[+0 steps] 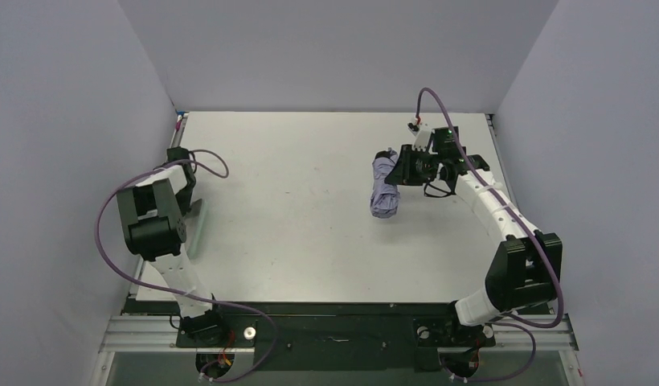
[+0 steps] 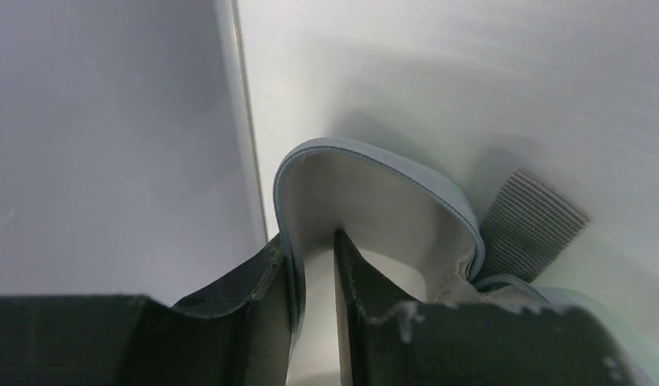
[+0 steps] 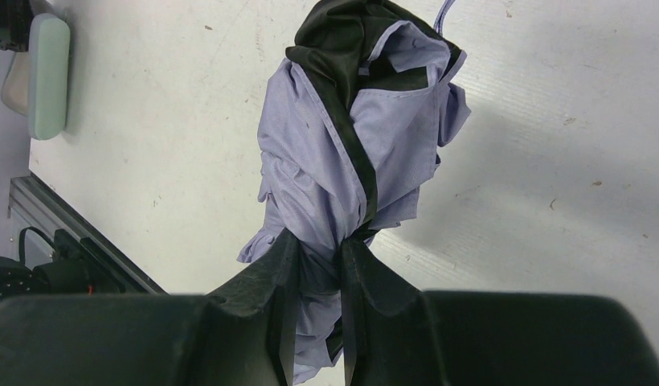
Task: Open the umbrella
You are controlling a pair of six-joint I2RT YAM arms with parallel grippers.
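Above table [image 1: 310,241], right jaws clamp umbrella [image 3: 326,161]; wrist view alone shows left jaws parted.

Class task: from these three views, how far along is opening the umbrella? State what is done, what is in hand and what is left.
Done: the umbrella is out of its pale-green case, which lies at the left edge of the table with the left tool astride its rim, jaws slightly apart. In hand: the right tool is shut on the bunched lavender fabric. Left: spreading it open.
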